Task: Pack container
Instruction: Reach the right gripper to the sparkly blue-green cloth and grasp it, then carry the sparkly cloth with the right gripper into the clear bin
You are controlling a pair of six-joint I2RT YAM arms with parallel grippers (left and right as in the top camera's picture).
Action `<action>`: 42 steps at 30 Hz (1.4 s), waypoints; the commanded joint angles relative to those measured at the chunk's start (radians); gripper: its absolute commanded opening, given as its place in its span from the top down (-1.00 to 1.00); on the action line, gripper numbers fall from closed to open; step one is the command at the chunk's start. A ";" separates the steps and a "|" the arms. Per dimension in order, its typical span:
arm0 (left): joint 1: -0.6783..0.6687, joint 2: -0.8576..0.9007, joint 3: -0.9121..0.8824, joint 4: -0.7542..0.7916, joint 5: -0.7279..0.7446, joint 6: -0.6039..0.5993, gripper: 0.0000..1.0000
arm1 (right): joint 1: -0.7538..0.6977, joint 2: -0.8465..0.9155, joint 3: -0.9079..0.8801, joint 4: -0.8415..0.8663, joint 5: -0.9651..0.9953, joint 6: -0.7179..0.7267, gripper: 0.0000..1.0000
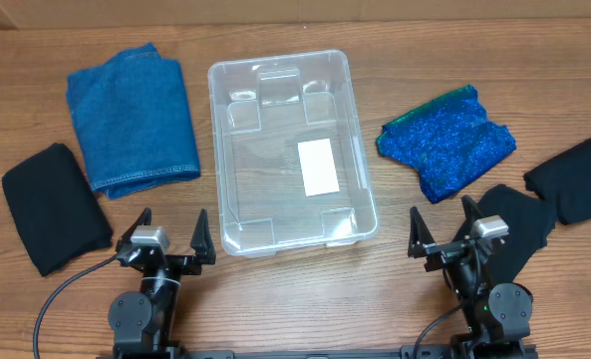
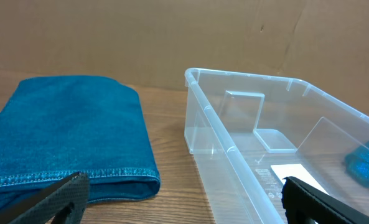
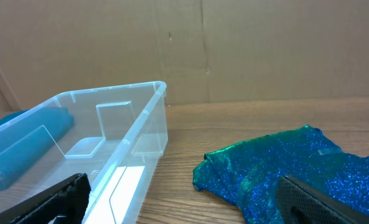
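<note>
We see two black arms, left gripper (image 1: 172,231) and right gripper (image 1: 442,224) with matte black tapered fingers (image 1: 203,237), silver-grey wrist block (image 1: 151,236) atop each, round black joint housings (image 1: 136,314), black cable (image 1: 48,304) off left base.

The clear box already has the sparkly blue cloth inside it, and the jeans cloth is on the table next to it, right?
Not quite. The sparkly cloth is not inside the box; it lies on the table to the box's right, and the box is empty. The overhead view shows this. The jeans cloth is on the table next to the box, as you said.
</note>
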 commanded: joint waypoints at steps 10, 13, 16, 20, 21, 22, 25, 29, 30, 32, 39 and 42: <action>0.005 0.001 -0.004 0.001 0.008 0.007 -1.00 | 0.001 -0.002 -0.009 -0.002 0.054 0.013 -1.00; 0.005 0.001 0.018 0.000 0.028 -0.018 -1.00 | 0.001 0.029 0.019 -0.036 0.121 0.061 -1.00; 0.005 0.001 0.058 -0.010 0.037 -0.019 -1.00 | 0.001 0.079 0.061 -0.039 0.155 0.061 -1.00; 0.005 0.033 0.166 -0.061 0.037 -0.019 -1.00 | 0.001 0.213 0.184 -0.040 0.212 0.061 -1.00; 0.005 0.058 0.200 -0.075 0.036 -0.018 -1.00 | 0.001 0.264 0.232 -0.043 0.220 0.060 -1.00; 0.005 0.087 0.230 -0.086 0.036 -0.018 -1.00 | 0.000 0.311 0.277 -0.052 0.220 0.061 -1.00; 0.005 0.259 0.388 -0.153 0.030 -0.018 -1.00 | -0.005 0.531 0.495 -0.171 0.220 0.060 -1.00; 0.005 0.558 0.680 -0.388 0.030 0.016 -1.00 | -0.055 0.826 0.802 -0.417 0.205 0.066 -1.00; 0.005 0.624 0.749 -0.455 0.029 0.025 -1.00 | -0.078 0.890 0.870 -0.474 0.188 0.076 -1.00; 0.005 0.776 0.921 -0.631 0.029 0.039 -1.00 | -0.163 1.061 1.040 -0.621 0.083 0.075 -1.00; 0.005 1.069 1.211 -0.928 0.029 0.062 -1.00 | -0.428 1.473 1.229 -0.773 -0.273 0.076 -1.00; 0.005 1.100 1.211 -0.945 0.029 0.064 -1.00 | -0.468 1.621 1.229 -0.792 -0.291 0.079 -1.00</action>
